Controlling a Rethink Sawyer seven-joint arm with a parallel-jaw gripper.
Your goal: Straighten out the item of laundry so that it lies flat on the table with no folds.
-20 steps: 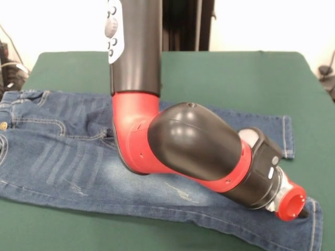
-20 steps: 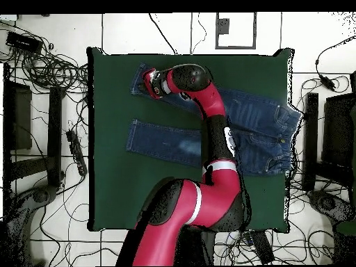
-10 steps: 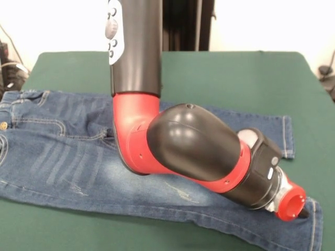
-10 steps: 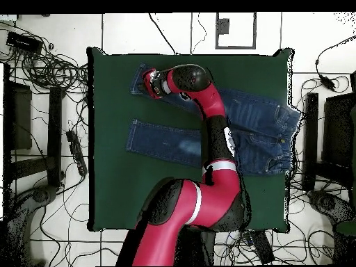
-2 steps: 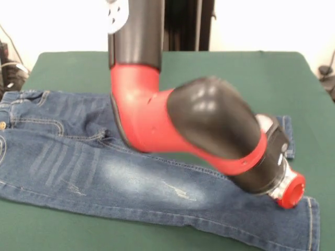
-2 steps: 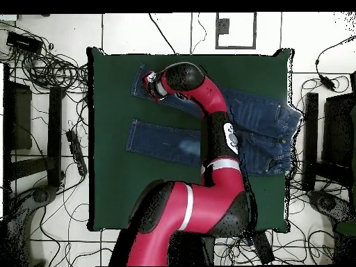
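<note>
My gripper (image 5: 293, 192) hangs low over the hem end of one leg of the jeans (image 5: 104, 167), at the near right in the front view. It is closed, but I cannot tell whether it has hold of the cloth; only its red end shows. The jeans lie spread on the green tabletop (image 5: 220, 78), waistband at the left edge of the front view, both legs running rightward. From overhead, the jeans (image 6: 261, 122) have the two legs splayed apart with bare tabletop (image 6: 111, 174) between them, and my arm (image 6: 215, 125) crosses over them, ending at the gripper (image 6: 149, 81) on the farther leg's end.
</note>
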